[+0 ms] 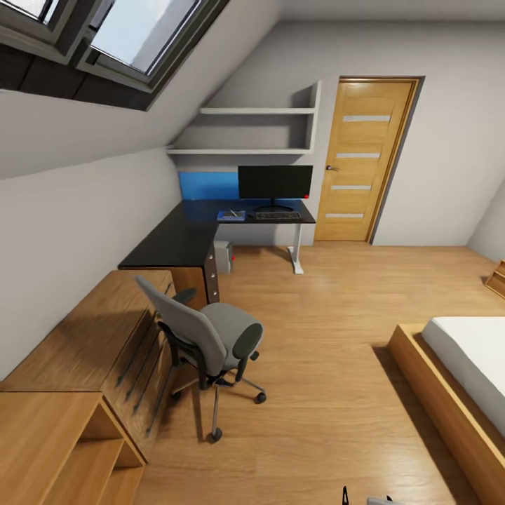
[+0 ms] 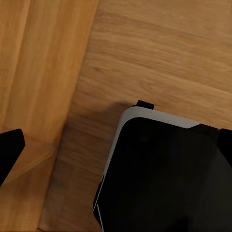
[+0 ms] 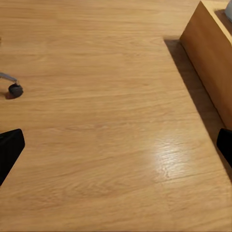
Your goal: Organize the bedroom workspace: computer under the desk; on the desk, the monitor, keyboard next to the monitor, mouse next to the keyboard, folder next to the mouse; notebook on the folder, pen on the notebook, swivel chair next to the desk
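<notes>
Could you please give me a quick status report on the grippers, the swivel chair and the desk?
Both grippers open, empty, over floor. Swivel chair stands apart from desk, beside the wooden drawer unit. Monitor and keyboard on desk. Open floor ahead.

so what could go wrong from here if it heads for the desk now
The swivel chair stands on its castors between the robot and the desk, close beside the wooden drawer unit; driving straight could bump it and send it rolling. The bed frame narrows the open floor on the other side.
</notes>
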Controlling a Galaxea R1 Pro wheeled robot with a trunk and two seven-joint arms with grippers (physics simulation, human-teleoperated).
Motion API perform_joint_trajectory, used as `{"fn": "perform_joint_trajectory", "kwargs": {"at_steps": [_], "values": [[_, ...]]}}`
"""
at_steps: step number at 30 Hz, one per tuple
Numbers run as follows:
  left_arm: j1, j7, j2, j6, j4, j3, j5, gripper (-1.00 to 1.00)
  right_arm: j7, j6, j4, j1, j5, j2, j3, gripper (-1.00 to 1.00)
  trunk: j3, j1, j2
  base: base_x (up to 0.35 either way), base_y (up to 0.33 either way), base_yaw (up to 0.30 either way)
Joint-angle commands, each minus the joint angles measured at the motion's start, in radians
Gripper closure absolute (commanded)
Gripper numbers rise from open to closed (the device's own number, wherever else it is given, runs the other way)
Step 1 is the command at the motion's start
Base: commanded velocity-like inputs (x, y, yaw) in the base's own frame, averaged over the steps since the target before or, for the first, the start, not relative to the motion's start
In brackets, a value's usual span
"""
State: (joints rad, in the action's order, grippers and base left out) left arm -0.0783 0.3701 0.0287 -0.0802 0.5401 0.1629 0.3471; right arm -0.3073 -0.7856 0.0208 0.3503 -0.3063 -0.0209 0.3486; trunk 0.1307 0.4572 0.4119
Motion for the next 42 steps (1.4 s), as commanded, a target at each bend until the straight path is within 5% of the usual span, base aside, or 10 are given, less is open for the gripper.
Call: {"fn": "perform_joint_trajectory", "kwargs": {"at_steps": [1,42], "values": [[0.000,0.007,-0.001,-0.004,0.001,0.007,0.011,-1.00,-0.006,-0.003,0.002,0.001,-0.004,-0.001,0.009,-1.00,0.002,0.000,0.002,0.000,0.057,0.000],[0.000,0.007,-0.001,-0.004,0.002,0.008,0.010,-1.00,-0.006,-0.002,0.002,0.002,-0.004,0.002,0.009,-1.00,0.002,0.000,0.002,0.000,0.101,0.000]]}}
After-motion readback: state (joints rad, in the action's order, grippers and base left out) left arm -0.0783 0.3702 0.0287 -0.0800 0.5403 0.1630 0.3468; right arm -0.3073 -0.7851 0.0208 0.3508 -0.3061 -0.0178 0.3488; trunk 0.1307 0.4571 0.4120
